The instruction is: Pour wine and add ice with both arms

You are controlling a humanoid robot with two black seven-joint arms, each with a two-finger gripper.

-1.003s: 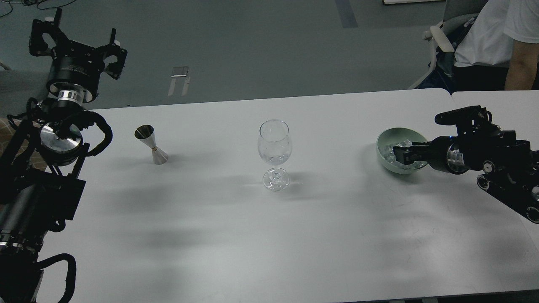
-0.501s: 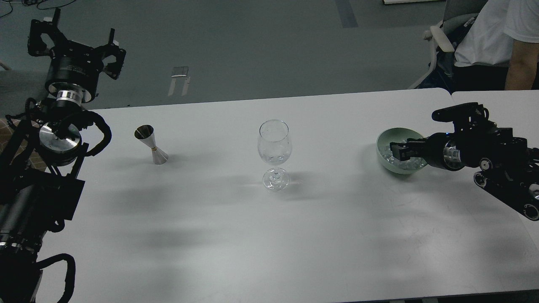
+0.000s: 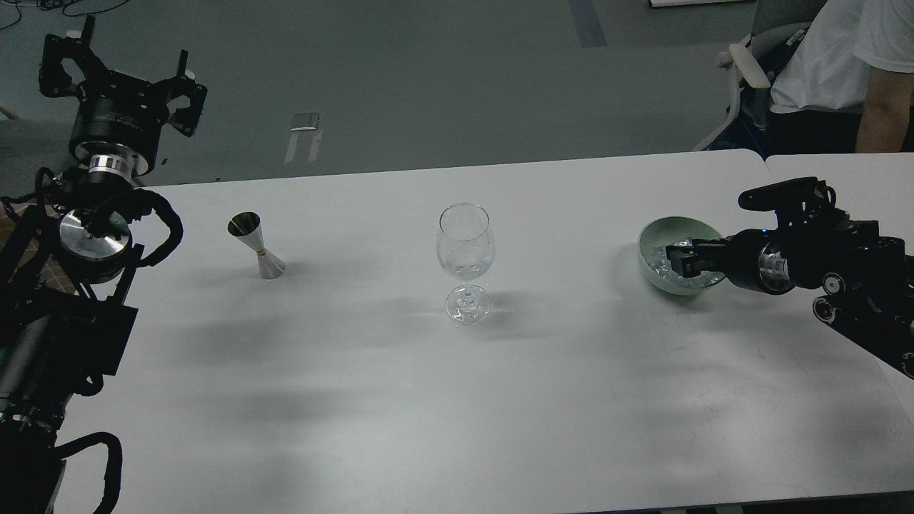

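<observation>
A clear wine glass stands upright at the middle of the white table, its bowl empty. A silver jigger stands left of it. A pale green bowl at the right holds clear ice cubes. My right gripper reaches into the bowl from the right, down among the ice; its fingers are dark and I cannot tell if they hold a cube. My left gripper is raised at the far left, beyond the table's back edge, fingers spread and empty.
A person in a white shirt sits on a chair beyond the table's back right corner. A second table top joins on the right. Grey floor lies behind.
My right gripper stayed down in the bowl among the ice, moving only slightly. My left gripper has drifted slightly left.
</observation>
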